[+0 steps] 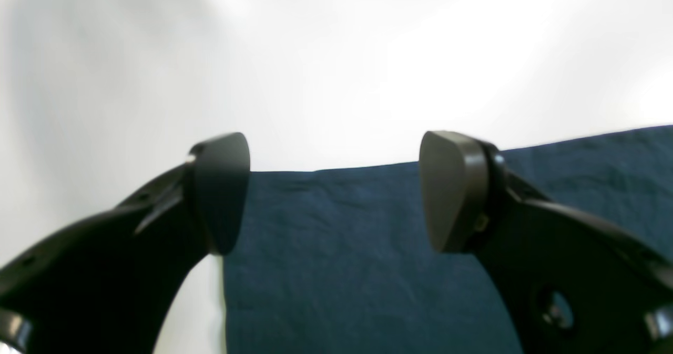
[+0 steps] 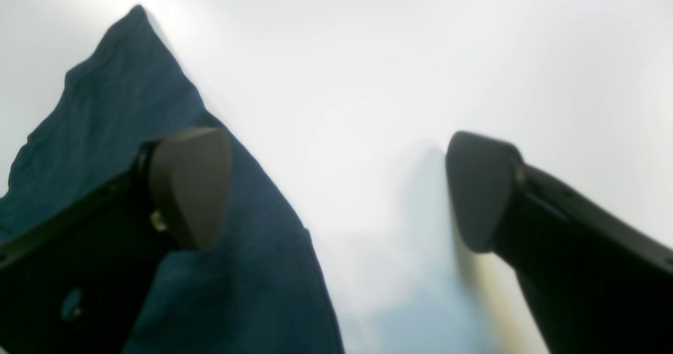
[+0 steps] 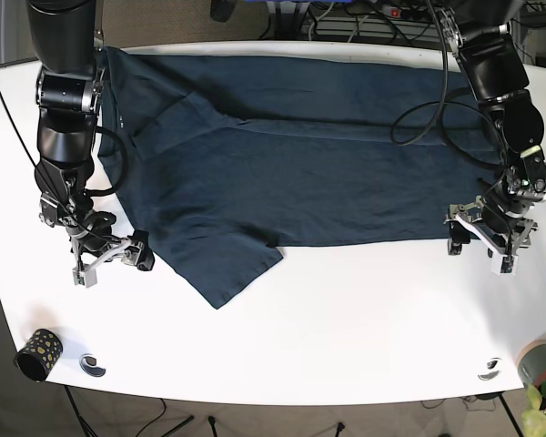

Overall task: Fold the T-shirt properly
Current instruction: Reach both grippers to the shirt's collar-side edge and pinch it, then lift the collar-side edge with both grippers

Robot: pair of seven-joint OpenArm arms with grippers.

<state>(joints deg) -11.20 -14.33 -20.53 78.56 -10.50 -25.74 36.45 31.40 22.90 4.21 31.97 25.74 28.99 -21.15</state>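
A limp, dark navy T-shirt (image 3: 309,173) lies flat on the white tabletop (image 3: 346,328); both spread hands, left hand (image 3: 480,238) and right hand (image 3: 109,259), hover at its near hem corners, likely the best places to pinch.

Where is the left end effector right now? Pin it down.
In the base view the left end effector sits at the right, open over the T-shirt's lower right corner on the white table.

Dark teal-blue T-shirt (image 3: 318,173), white table (image 3: 346,319), black fingers (image 1: 452,191), black yellow-dotted cup (image 3: 38,353)
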